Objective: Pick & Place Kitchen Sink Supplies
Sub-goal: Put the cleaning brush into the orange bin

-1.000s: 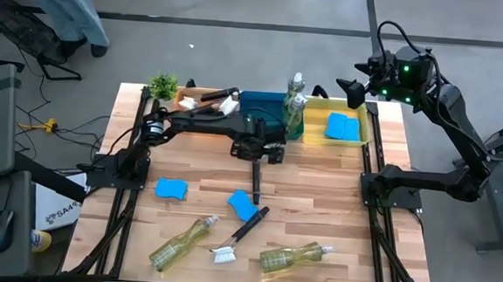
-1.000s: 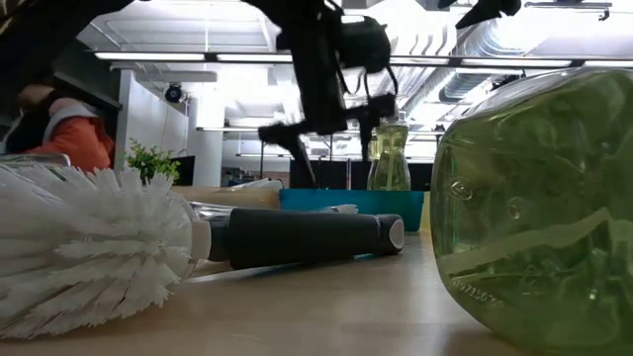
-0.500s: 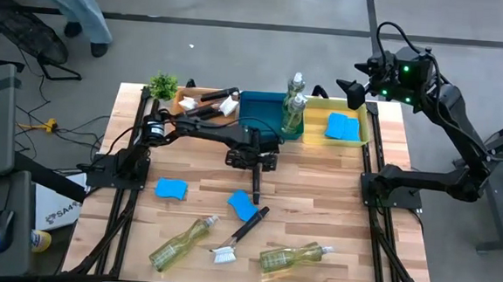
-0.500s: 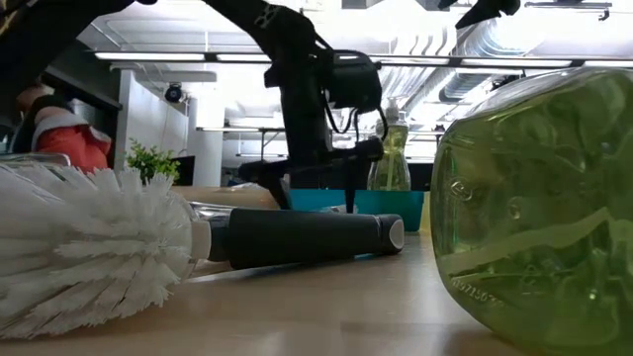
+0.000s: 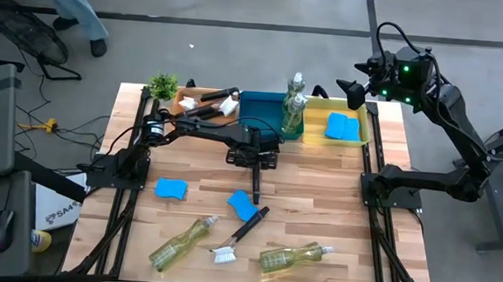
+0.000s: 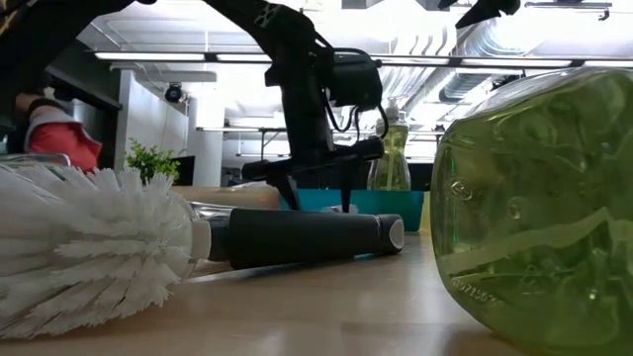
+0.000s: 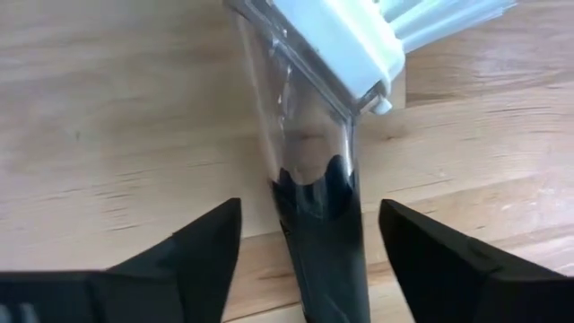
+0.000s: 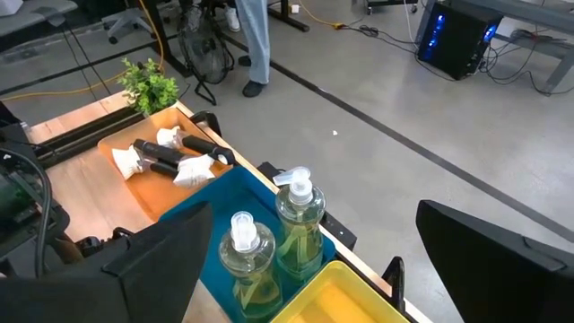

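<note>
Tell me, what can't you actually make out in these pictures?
- Left gripper: the left wrist view shows its fingers either side of a brush handle, but not whether they touch it.
- That brush's bristles: cut off by the left wrist picture's edge.
- Table behind the bottle: the low view is blocked by it.
- Person: mostly hidden, low view.

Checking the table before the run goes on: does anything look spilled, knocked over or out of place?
No spill shows. Two bottles lie on their sides on the bare table, while two others stand upright in the blue bin. Two sponges and two brushes also lie loose, unsorted.
</note>
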You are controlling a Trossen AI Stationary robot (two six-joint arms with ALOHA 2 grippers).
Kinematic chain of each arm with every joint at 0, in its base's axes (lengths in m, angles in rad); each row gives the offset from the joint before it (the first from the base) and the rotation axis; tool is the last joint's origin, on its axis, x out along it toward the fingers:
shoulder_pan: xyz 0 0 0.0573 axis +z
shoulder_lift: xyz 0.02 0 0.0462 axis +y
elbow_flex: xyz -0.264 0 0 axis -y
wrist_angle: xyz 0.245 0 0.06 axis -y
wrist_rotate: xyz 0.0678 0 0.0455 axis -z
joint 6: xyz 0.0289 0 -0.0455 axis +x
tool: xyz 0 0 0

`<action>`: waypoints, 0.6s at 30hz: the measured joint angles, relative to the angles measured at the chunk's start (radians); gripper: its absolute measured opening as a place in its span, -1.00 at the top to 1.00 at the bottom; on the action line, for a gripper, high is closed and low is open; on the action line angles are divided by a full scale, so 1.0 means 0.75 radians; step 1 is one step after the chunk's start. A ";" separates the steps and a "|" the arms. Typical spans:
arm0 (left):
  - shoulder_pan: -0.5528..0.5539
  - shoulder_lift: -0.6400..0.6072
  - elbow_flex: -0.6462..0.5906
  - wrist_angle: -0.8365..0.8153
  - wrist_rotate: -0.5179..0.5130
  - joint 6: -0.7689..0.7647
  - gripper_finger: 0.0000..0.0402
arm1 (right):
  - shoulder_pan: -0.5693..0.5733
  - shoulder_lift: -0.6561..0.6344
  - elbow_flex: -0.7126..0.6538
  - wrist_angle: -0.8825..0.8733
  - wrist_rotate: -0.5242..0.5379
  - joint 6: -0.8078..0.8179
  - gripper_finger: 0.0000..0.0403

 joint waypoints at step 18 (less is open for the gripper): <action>0.000 -0.001 0.002 -0.017 -0.006 0.075 0.53 | 0.000 0.000 0.000 -0.004 0.000 -0.001 -0.91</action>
